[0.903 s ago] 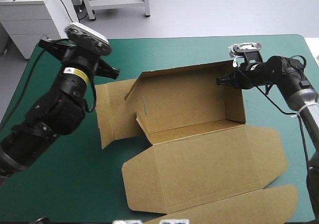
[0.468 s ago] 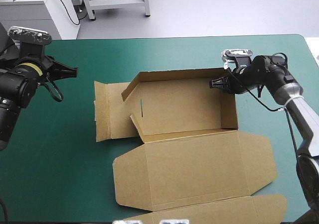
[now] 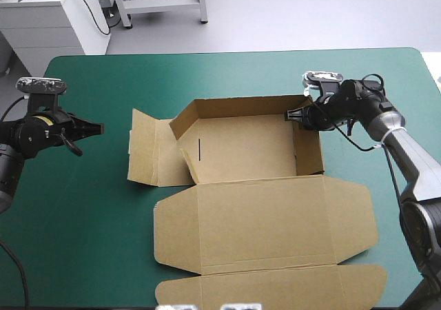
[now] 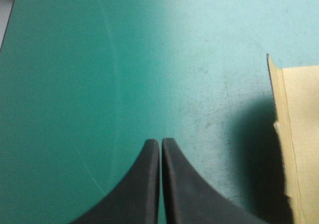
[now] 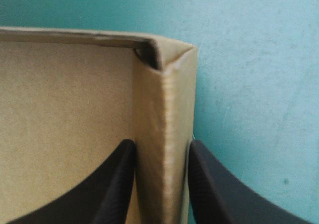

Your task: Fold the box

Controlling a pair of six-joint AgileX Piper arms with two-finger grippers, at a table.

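The brown box sits mid-table as an open tray, with its far and right walls raised. The lid lies flat toward the near edge. The left end flap sticks out, tilted up, over the teal-green cover, and a slanted inner flap leans beside it. My right gripper is at the far right corner, its fingers on either side of the right wall. My left gripper hovers shut over bare cover, left of the box. Only the edge of the left flap shows ahead of it.
The lid's tuck flap reaches close to the table's near edge. Bare teal-green cover stretches left of the box, and a strip of it lies beyond the far wall.
My left arm has pulled back from beside the box to the table's left side. The right gripper and the box have shifted left, and the right wall now stands closer in.
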